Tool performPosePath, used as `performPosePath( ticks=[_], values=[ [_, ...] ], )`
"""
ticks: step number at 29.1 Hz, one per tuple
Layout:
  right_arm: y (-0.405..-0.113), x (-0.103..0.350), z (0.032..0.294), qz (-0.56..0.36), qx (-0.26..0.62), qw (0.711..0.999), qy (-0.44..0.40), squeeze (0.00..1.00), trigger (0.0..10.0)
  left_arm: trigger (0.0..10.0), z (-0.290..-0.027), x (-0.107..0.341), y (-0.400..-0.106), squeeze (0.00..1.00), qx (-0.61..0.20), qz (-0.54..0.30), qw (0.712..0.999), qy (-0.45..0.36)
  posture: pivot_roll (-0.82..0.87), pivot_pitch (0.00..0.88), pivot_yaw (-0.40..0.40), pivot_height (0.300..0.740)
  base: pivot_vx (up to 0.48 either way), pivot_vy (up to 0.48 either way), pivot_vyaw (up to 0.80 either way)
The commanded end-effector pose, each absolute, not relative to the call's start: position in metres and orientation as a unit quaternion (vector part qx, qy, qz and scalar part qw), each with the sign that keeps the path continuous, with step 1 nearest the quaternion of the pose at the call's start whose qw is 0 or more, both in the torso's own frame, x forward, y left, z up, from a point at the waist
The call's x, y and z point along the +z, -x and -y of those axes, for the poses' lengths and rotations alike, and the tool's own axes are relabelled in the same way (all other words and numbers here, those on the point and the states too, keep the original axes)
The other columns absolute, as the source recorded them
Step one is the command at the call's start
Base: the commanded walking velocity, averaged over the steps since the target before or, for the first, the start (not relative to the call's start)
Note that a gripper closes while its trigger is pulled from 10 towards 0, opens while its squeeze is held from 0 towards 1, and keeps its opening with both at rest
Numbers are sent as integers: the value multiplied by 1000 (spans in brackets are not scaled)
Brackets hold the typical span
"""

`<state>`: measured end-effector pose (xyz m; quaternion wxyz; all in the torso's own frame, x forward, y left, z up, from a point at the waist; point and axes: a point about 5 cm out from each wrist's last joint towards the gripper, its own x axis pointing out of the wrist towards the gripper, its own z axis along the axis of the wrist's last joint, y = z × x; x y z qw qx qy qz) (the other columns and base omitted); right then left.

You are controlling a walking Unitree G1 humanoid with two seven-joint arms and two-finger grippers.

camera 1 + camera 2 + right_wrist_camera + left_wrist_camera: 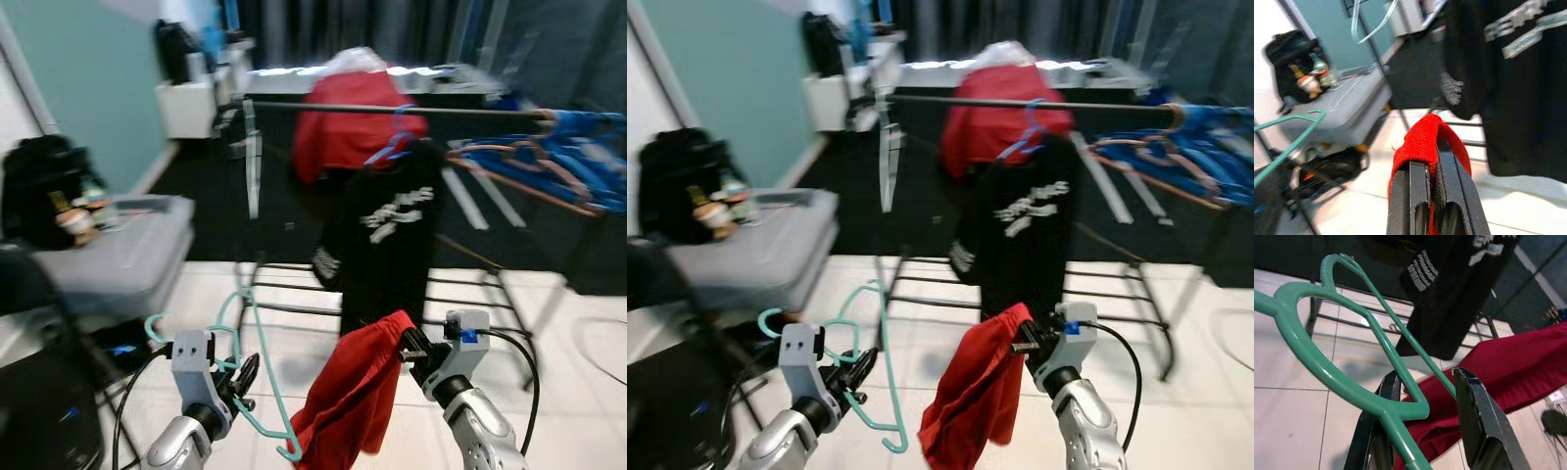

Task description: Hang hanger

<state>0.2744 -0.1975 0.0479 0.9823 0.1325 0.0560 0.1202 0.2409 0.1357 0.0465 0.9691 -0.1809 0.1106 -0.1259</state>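
hanger (257,367), a thin green one, is low at the left in the head views, tilted, with its hook (154,327) curling out to the left above the left gripper (242,377). in the left wrist view the gripper's two black fingers (1483,420) stand on either side of the hanger's frame; whether the jaws press on it i cannot tell. the hanger's lower corner reaches down to the edge of a red cloth (351,396).

far left, a black bag (41,186) sits on a grey case (120,254) that lies on the floor, with small bottles (76,223) beside the bag. the floor (573,401) here is pale tile.

in the middle, the red cloth hangs in a bunch between the two arms. its upper end is pinched in the right gripper (409,345), whose jaws are closed on a fold of the cloth, as the right wrist view shows clearly (1426,147).

behind, a clothes rack (470,294) stands on the tile with a rail (392,110) across its top. a black shirt (384,240) with white print hangs from the rail on a blue hanger (394,142), and a red garment (345,122) is behind the rack.

at the right end of the rail a cluster of blue and orange hangers (558,162) hangs together.
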Motion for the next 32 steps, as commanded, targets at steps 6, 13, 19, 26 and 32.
performPosePath(
  ticks=[6,13,19,26,32],
  values=[
    [-274,61,192,-35,131,978,-156,0,10000,10000,-139,51,-241,0,-128,-102,968,191,-23,0,-10,740,0,0,791],
    [-268,64,188,-34,139,976,-163,0,10000,10000,-141,50,-239,0,-129,-101,969,184,-25,0,-4,740,0,0,780],
    [-267,64,187,-36,146,975,-164,0,10000,10000,-142,50,-238,0,-131,-100,968,188,-23,0,-5,740,0,0,775],
    [-265,66,185,-41,158,972,-167,0,10000,10000,-143,50,-236,0,-138,-103,966,196,-17,0,-7,740,0,0,775],
    [-264,67,183,-44,161,971,-172,0,10000,10000,-144,50,-236,0,-139,-104,965,197,-16,0,-6,740,0,0,775]
  ],
)
